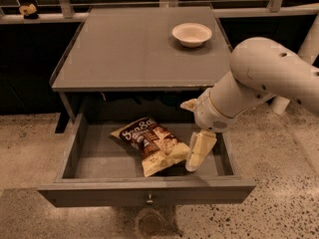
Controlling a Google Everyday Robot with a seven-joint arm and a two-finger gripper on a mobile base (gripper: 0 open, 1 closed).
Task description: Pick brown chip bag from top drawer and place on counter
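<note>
The brown chip bag (152, 144) lies flat in the open top drawer (99, 193), near its centre. The gripper (198, 153) hangs inside the drawer at the bag's 3 o'clock, just beside its pale end. It is released. 1 white bowl (192, 34) sits on the tabletop (129, 49) toward 1 o'clock.

Warm, dim light falls seemingly from above, leaving deep shadow under the counter (134, 49) behind the gripper (199, 152) in the drawer (149, 195).
</note>
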